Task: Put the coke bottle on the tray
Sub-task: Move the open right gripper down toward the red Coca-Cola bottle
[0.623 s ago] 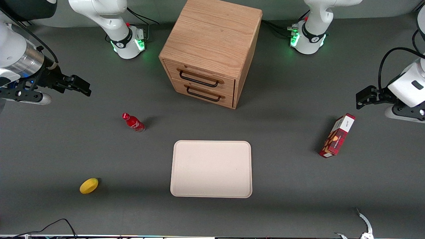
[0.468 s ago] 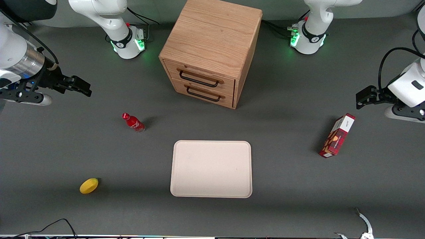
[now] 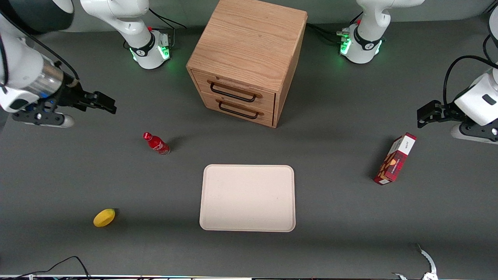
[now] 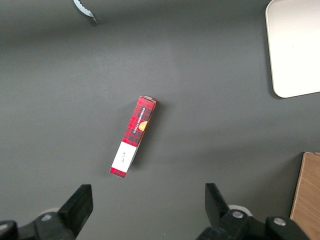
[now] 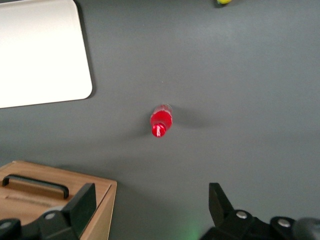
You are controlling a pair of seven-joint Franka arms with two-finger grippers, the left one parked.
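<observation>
The coke bottle [image 3: 156,143] is small, slim and red with a red cap. It stands upright on the grey table, farther from the front camera than the tray [image 3: 247,198] and toward the working arm's end. It also shows in the right wrist view [image 5: 161,120], apart from the tray [image 5: 40,55]. My right gripper [image 3: 102,102] is open and empty. It hangs above the table, farther from the front camera than the bottle, well apart from it. The cream-pink tray lies flat with nothing on it.
A wooden two-drawer cabinet [image 3: 249,58] stands farther from the front camera than the tray. A yellow lemon [image 3: 104,217] lies nearer the camera than the bottle. A red plaid snack box [image 3: 395,158] lies toward the parked arm's end.
My right gripper has moved a little toward the middle of the table, closer to the bottle. Nothing else has moved.
</observation>
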